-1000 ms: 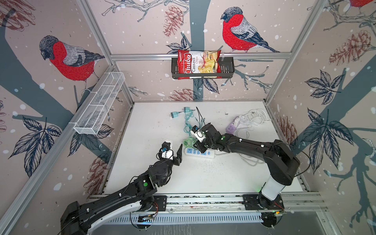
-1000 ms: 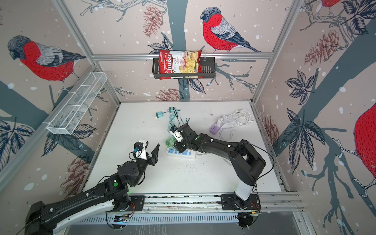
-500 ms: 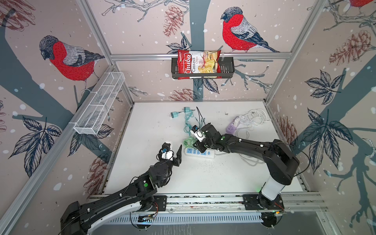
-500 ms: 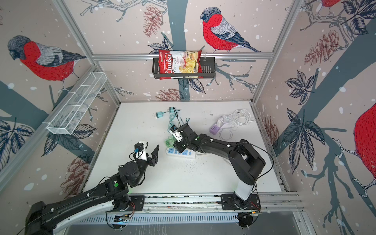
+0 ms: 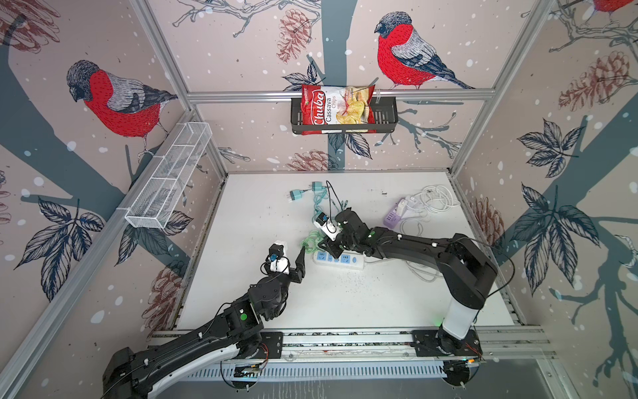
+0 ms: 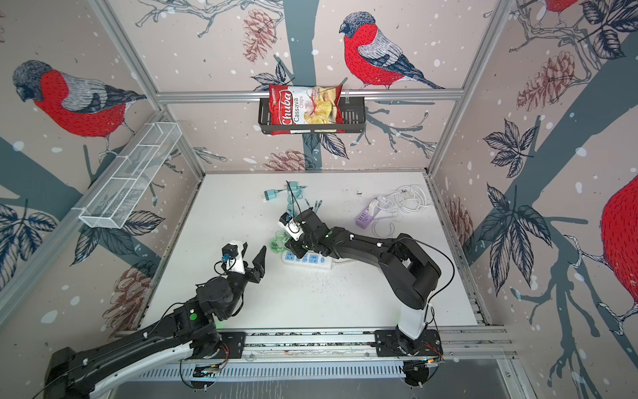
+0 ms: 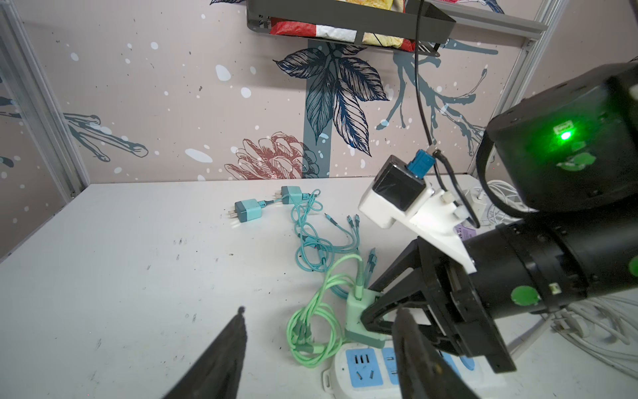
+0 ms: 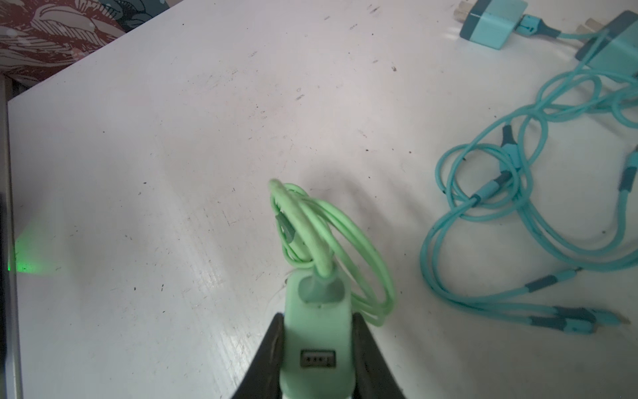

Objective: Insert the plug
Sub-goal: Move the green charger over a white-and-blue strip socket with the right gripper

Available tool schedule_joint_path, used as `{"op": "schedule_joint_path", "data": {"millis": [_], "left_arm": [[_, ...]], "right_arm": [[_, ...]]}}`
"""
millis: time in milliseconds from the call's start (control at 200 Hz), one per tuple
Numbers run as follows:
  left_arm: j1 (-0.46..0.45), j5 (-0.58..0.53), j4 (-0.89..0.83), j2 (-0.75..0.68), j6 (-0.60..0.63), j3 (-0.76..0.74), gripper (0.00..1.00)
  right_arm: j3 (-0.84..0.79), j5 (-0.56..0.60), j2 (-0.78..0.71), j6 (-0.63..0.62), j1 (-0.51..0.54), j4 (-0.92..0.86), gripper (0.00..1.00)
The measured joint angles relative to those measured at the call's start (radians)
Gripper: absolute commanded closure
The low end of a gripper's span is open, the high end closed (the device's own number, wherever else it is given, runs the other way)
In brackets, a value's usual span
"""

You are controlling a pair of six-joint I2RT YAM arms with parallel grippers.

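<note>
Since a second ago, the right gripper has shifted slightly left with the plug. Right gripper clenched on the pale green plug, jaws pressing its two flat sides, cable end up. Plug upright at the left end of the white power strip, base against or just above the strip's top. Prongs hidden, so impossible to tell whether seated. Green cable looped from the plug's top down onto the tabletop. Left gripper released and empty, jaws spread, hovering just beside the strip's left end. Teal chargers near the back wall, purple power strip off to the right.
</note>
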Motion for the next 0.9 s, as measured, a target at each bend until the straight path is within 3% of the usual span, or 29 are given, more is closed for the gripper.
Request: {"op": "schedule_joint_path", "data": {"millis": [900], "left_arm": [[0.0, -0.005, -0.009, 0.008, -0.014, -0.015, 0.34]], "right_arm": [[-0.151, -0.026, -0.032, -0.164, 0.006, 0.185, 0.99]]}}
